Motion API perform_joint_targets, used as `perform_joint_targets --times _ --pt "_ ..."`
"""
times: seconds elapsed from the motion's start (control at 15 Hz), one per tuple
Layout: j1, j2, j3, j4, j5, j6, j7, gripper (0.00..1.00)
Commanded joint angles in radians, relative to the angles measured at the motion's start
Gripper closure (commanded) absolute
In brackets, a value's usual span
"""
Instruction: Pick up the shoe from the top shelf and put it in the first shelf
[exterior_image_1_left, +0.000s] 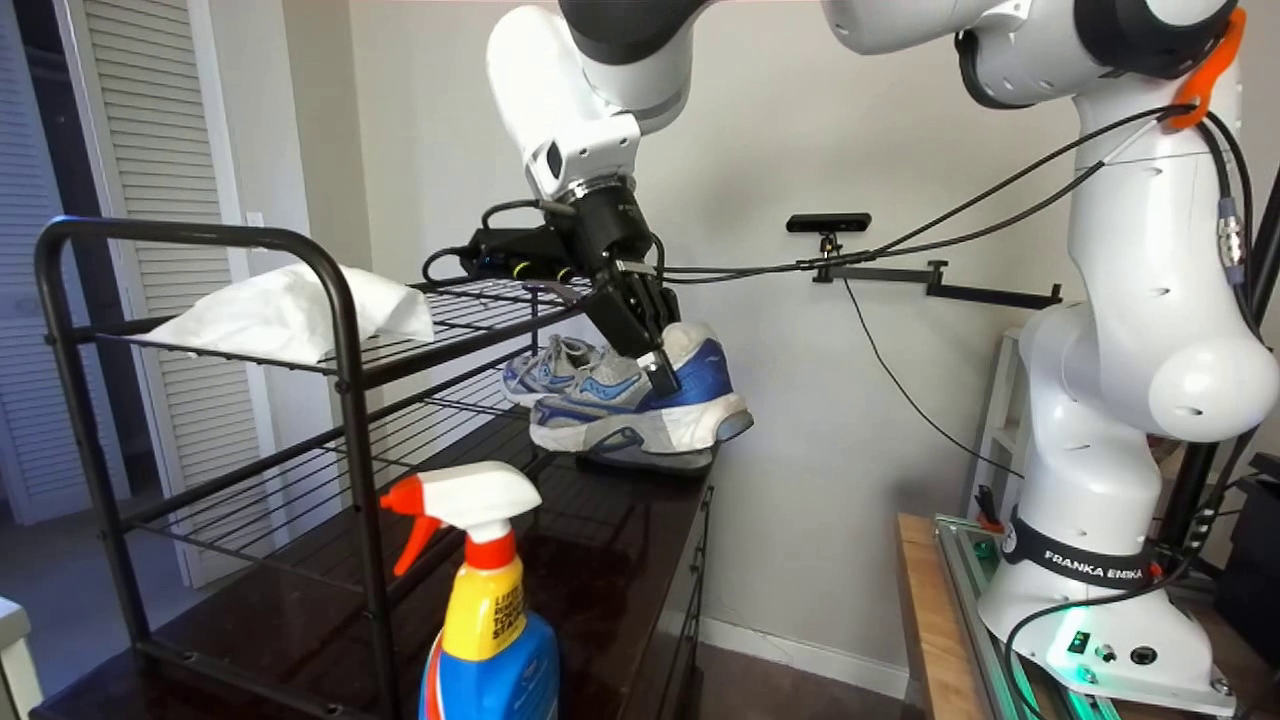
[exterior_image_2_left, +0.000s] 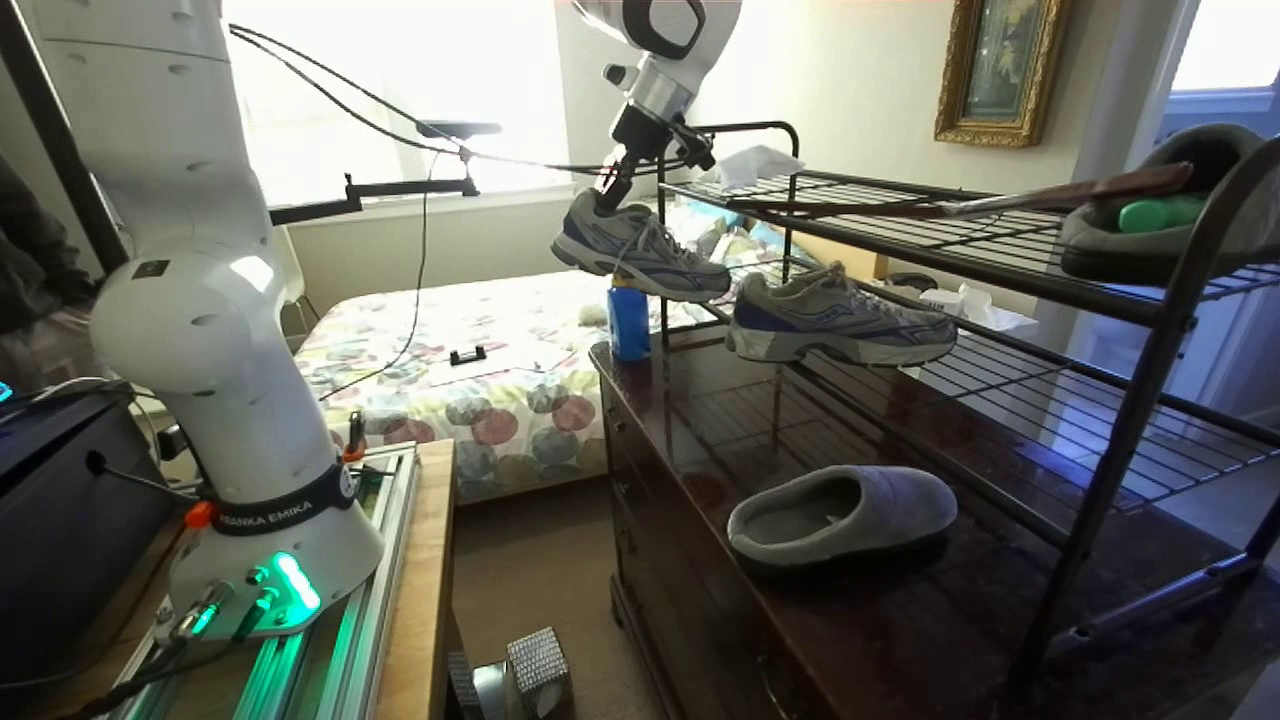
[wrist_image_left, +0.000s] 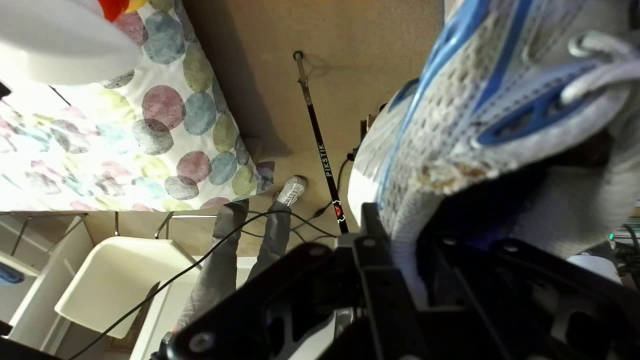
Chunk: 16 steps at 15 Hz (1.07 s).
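My gripper (exterior_image_1_left: 652, 352) is shut on the wall of the shoe's opening, one finger outside and one inside. The shoe (exterior_image_1_left: 640, 415) is grey with blue trim. It hangs in the air at the robot's side of the rack, roughly level, toe toward the rack. In an exterior view the gripper (exterior_image_2_left: 612, 190) is at the heel end of the shoe (exterior_image_2_left: 640, 250). In the wrist view the shoe (wrist_image_left: 460, 115) fills the right, with the gripper (wrist_image_left: 407, 240) at its collar. The top shelf (exterior_image_2_left: 1000, 272) is above the shoe's level; its rail also shows in an exterior view (exterior_image_1_left: 450, 350).
A whiter sneaker (exterior_image_2_left: 840, 320) sits on the lower wire tier (exterior_image_2_left: 1020, 400), heel overhanging the front rail. A grey slipper (exterior_image_2_left: 850, 515) lies on the dark dresser. A spray bottle (exterior_image_1_left: 490, 600) stands near the rack's end. The top tier holds a white bag (exterior_image_1_left: 280, 310) and another slipper (exterior_image_2_left: 1090, 230).
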<state>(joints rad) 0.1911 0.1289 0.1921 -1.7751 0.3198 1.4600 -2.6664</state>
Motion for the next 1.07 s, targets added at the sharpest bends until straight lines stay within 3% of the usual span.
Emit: perform_joint_targets --times 0.0,0.4,0.73,0.87,0.93,1.0 --pt "0.0 -0.014 0.009 -0.021 -0.065 0.044 -0.008 0.97" --pt "0.007 -0.05 0.026 -0.071 -0.192 0.078 -0.066 0.97" --pt "-0.002 -0.095 0.02 -0.123 -0.167 0.189 -0.063 0.97" --pt "0.003 -0.047 0.021 -0.082 -0.166 0.153 -0.041 0.97" --pt "0.002 -0.049 0.02 -0.083 -0.166 0.155 -0.039 0.87" --pt "0.002 -0.047 0.02 -0.083 -0.166 0.155 -0.038 0.87"
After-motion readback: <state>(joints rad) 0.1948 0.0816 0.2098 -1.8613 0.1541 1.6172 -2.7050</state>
